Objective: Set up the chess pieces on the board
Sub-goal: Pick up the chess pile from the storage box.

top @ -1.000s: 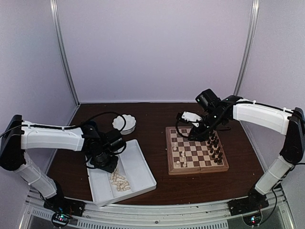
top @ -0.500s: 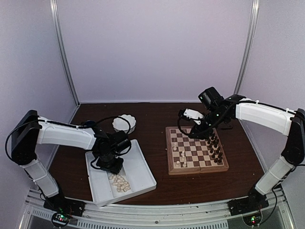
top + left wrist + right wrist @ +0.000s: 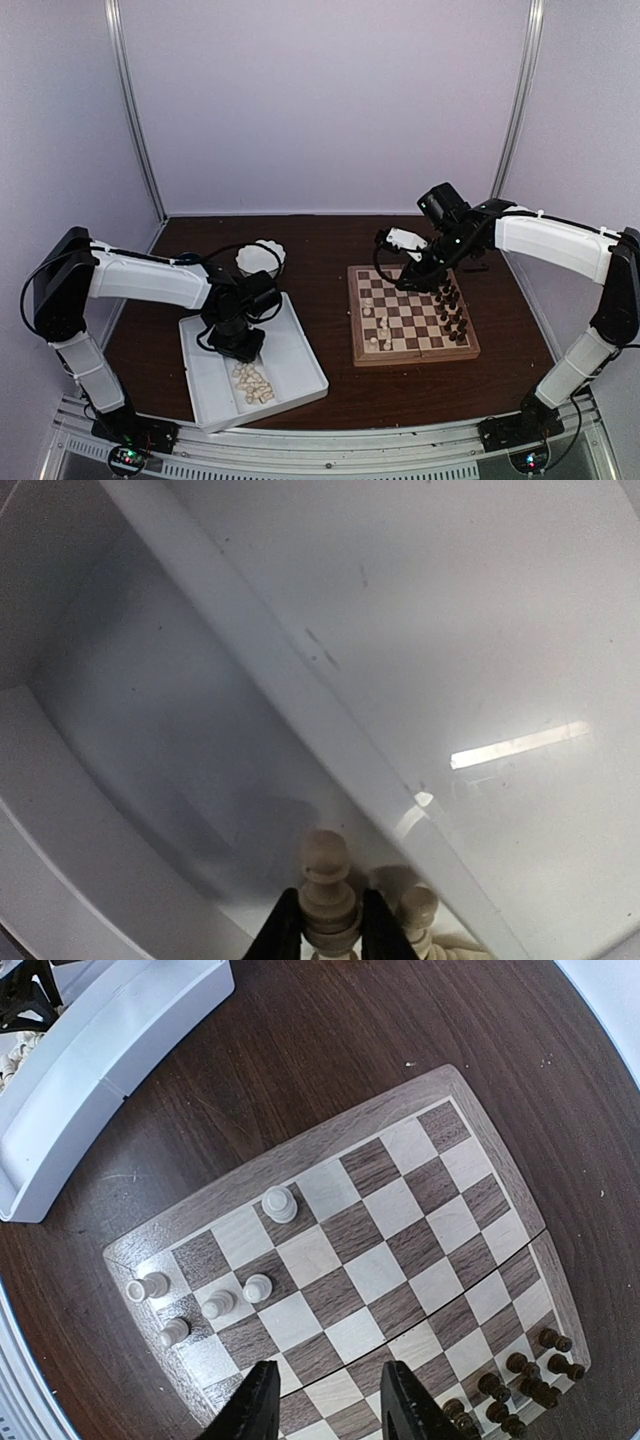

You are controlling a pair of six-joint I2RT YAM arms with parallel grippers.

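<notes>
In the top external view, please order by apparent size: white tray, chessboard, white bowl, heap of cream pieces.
Largest: white tray
Then: chessboard
Last: white bowl and heap of cream pieces look about alike; I cannot rank them.

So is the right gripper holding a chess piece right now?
No, the right gripper hangs open over the board with nothing between its fingers.

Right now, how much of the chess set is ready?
Done: a few cream pieces and a cluster of dark pieces stand on the board. In hand: the left end effector pinches a cream piece in the white tray. Left: a pile of cream pieces there.
</notes>
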